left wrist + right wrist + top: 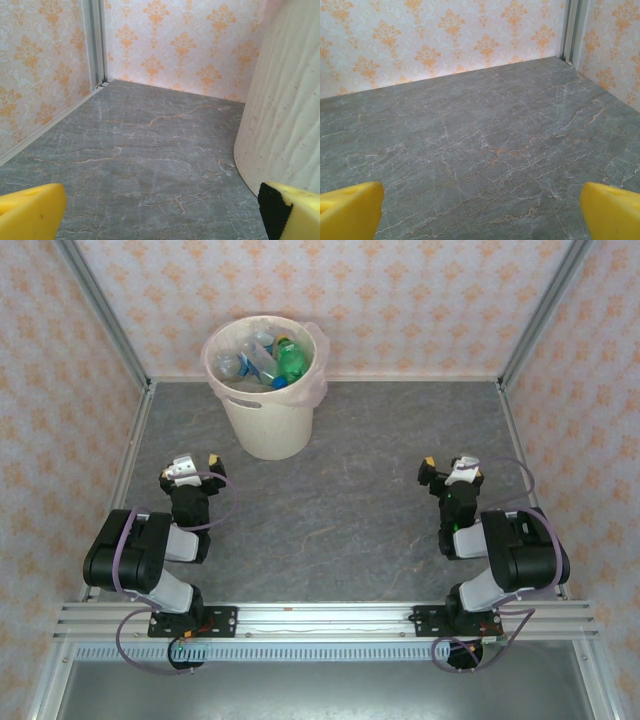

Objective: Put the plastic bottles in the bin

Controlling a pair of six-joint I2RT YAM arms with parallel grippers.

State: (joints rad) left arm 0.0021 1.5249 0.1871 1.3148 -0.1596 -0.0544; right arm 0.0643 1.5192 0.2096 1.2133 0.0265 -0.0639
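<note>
Top external view, stock of the cell as I hold it.

Bounds: a grey table (340,510), veined like marble, is closed on three sides by walls papered in cream with orange damask. Aluminium posts stand at the two far corners. A slotted metal rail (320,618) runs along the near edge, where my two bases are bolted.

Room: a broad stretch of slab lies between my arms and runs to the back wall. The right half is the widest open run.

Item 1, one bin (265,430): a round, cream-beige, speckled plastic bucket, tapering downward. It has a cut-out handle slot and a thin pinkish liner over the rim. It stands at the far left, close to the back wall. From the left wrist its curved wall (285,110) rises just beside my right-hand finger.

Item 2, plastic bottles (262,362): all lie inside the bin. One is a green bottle (290,360), and at least two are clear with blue. The heap is too tangled for a full count.

Item 3, two grippers: my left gripper (197,462) sits near the bin, low over the slab, with its yellow fingers (30,212) spread wide and holding nothing. My right gripper (447,466) is well apart from the bin. Its yellow fingers (612,210) are likewise spread wide, with bare slab between them.
</note>
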